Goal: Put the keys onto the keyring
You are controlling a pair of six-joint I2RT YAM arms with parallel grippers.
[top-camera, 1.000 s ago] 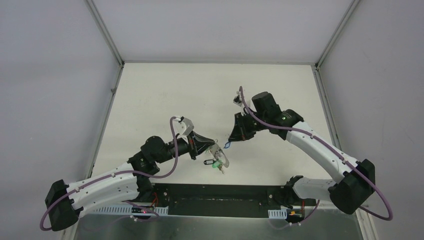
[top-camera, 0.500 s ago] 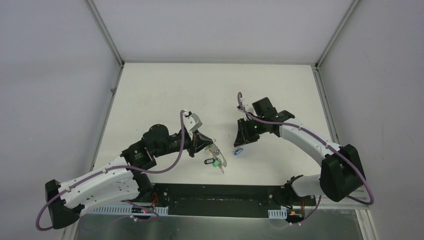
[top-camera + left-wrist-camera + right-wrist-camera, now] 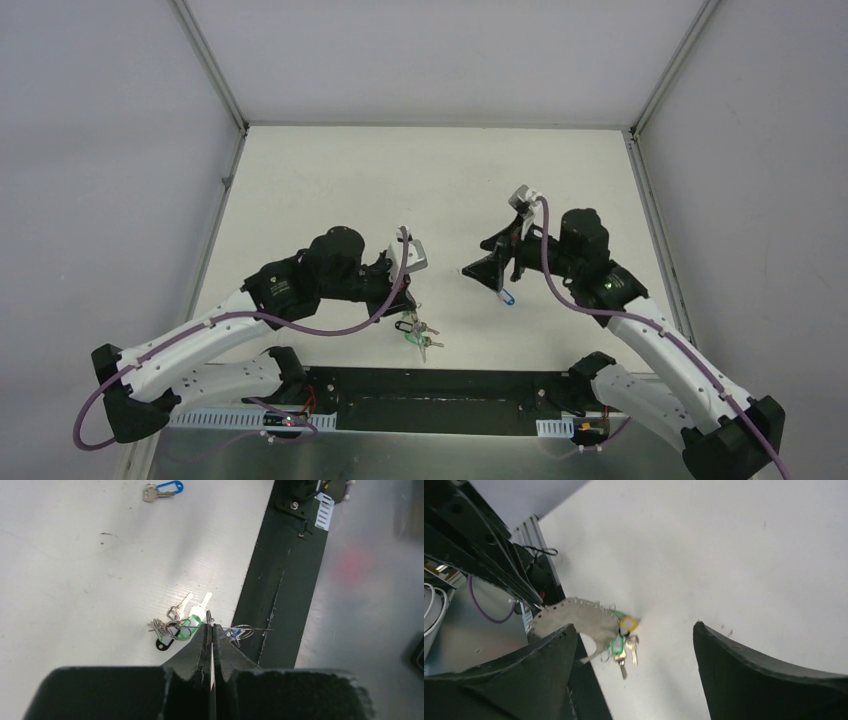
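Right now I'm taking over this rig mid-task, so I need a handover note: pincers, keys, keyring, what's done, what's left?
Left pincer: shut on the keyring, well above the table near its front edge.
Right pincer: open, holding nothing.
Done: the green-tagged key and yellow-tagged key appear to hang in the bunch at the ring.
Left: the blue-tagged key lies loose on the table, apart from the ring. It needs picking up and threading on.
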